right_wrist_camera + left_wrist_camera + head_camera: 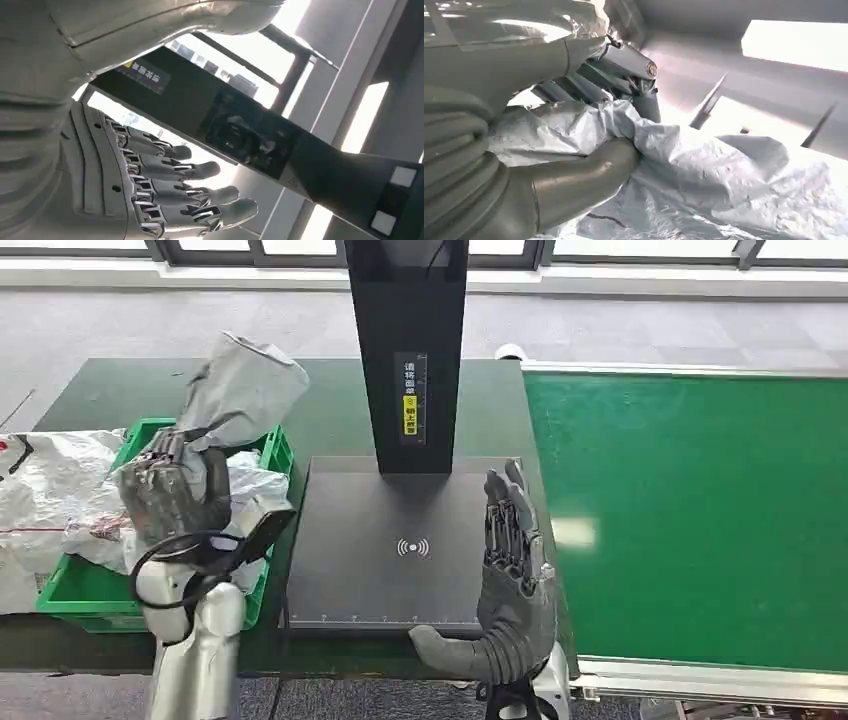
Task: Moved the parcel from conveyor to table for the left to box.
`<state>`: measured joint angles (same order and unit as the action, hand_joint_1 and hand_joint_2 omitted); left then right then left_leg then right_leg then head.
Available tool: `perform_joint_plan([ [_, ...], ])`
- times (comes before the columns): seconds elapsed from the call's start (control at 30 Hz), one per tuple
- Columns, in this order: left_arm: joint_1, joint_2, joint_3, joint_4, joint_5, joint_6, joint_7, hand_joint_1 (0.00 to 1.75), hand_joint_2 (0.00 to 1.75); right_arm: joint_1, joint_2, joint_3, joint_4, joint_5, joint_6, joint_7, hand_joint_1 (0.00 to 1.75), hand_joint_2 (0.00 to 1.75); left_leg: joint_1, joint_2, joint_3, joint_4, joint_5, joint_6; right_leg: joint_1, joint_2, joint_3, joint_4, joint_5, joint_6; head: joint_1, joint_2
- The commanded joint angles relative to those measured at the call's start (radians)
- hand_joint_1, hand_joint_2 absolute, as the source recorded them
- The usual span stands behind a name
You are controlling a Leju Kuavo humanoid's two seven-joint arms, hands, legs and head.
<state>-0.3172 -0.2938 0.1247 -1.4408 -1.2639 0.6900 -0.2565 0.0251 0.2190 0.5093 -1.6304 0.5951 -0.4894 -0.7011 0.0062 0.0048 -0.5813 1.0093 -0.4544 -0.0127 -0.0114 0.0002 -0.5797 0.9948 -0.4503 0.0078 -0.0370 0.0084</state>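
Right robot hand (510,580): empty, fingers spread, beside crate (150,435) across scanner. Left robot hand (175,490): gripped parcel (240,390), long axis upright, directly above crate.

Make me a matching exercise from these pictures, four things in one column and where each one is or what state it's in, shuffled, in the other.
1. grey parcel
2. right hand
3. green crate
4. conveyor belt

A. bare green surface right of the scanner pad
B. gripped in the left hand
C. holds crumpled grey bags
D. open, fingers spread, empty

Pairs: 1-B, 2-D, 3-C, 4-A
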Motion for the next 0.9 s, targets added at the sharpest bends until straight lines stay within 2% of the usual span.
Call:
perform_joint_plan([
  [0.03, -0.333, 0.144, 0.08, 1.01, -0.064, -0.021, 0.176, 1.75, 1.75, 0.065, -0.024, 0.004, -0.013, -0.006, 0.06, 0.015, 0.0, 1.75, -0.001, -0.004, 0.005, -0.007, 0.004, -0.001, -0.001, -0.005, 0.006, -0.005, 0.002, -0.002, 0.0, 0.0],
  [0.1, -0.333, 0.144, 0.08, 1.01, -0.064, -0.021, 0.176, 1.75, 1.75, 0.065, -0.024, 0.004, -0.013, -0.006, 0.06, 0.015, 0.0, 1.75, 0.0, 0.001, 0.003, -0.002, 0.002, -0.001, 0.001, 0.001, 0.003, -0.001, 0.001, -0.001, 0.0, 0.0],
  [0.27, -0.32, 0.149, 0.077, 1.014, -0.089, -0.072, 0.231, 1.75, 1.75, 0.035, -0.021, 0.005, 0.021, -0.013, 0.082, 0.014, 0.0, 1.75, 0.001, 0.001, 0.006, -0.005, 0.003, -0.002, 0.001, 0.002, 0.007, -0.003, 0.002, -0.002, 0.0, 0.0],
  [0.33, -0.307, 0.14, 0.099, 0.987, -0.05, -0.073, 0.193, 0.87, 1.75, 0.017, -0.018, 0.005, 0.033, -0.023, 0.085, 0.012, 0.0, 1.75, 0.0, 0.004, 0.005, -0.005, 0.002, -0.002, 0.0, 0.005, 0.004, -0.002, 0.002, -0.003, 0.001, 0.0],
  [0.37, -0.298, 0.138, 0.101, 0.971, -0.049, -0.067, 0.197, 0.23, 1.75, 0.007, -0.016, 0.003, 0.042, -0.028, 0.086, 0.012, 0.0, 1.75, 0.001, 0.004, 0.005, -0.003, 0.001, -0.003, 0.001, 0.004, 0.004, 0.0, 0.001, -0.002, 0.0, 0.0],
  [0.4, -0.291, 0.138, 0.102, 0.959, -0.047, -0.069, 0.195, 0.0, 1.75, 0.0, -0.013, 0.002, 0.05, -0.03, 0.086, 0.012, 0.0, 1.75, 0.001, 0.005, 0.005, -0.003, 0.001, -0.003, 0.001, 0.005, 0.004, 0.0, 0.001, -0.002, 0.0, 0.0],
  [0.63, -0.274, 0.127, 0.123, 0.913, -0.005, -0.026, 0.162, 0.0, 1.75, 0.002, -0.015, 0.004, 0.052, -0.033, 0.077, 0.008, 0.0, 1.75, 0.001, 0.006, 0.005, -0.006, 0.003, -0.005, 0.001, 0.006, 0.002, 0.0, 0.003, -0.005, 0.0, 0.0],
  [0.67, -0.269, 0.124, 0.131, 0.898, 0.023, -0.006, 0.137, 0.0, 0.0, 0.005, -0.016, 0.004, 0.051, -0.035, 0.066, 0.006, 0.0, 1.75, 0.0, 0.006, 0.005, -0.007, 0.004, -0.005, 0.001, 0.006, 0.002, -0.001, 0.003, -0.005, 0.0, 0.0],
  [0.8, -0.233, 0.097, 0.149, 0.783, 0.163, 0.008, 0.025, 0.0, 0.0, 0.026, -0.021, 0.006, 0.039, -0.032, 0.041, 0.003, 0.0, 1.75, 0.001, 0.006, 0.005, -0.007, 0.004, -0.006, 0.002, 0.006, 0.001, 0.0, 0.002, -0.006, 0.0, 0.0],
  [0.9, -0.21, 0.094, 0.138, 0.725, 0.188, -0.003, 0.025, 0.0, 0.0, 0.031, -0.024, 0.009, 0.036, -0.03, 0.037, 0.003, 0.0, 1.75, 0.001, 0.006, 0.004, -0.005, 0.002, -0.007, 0.002, 0.006, 0.0, 0.003, 0.001, -0.007, 0.0, 0.0],
])
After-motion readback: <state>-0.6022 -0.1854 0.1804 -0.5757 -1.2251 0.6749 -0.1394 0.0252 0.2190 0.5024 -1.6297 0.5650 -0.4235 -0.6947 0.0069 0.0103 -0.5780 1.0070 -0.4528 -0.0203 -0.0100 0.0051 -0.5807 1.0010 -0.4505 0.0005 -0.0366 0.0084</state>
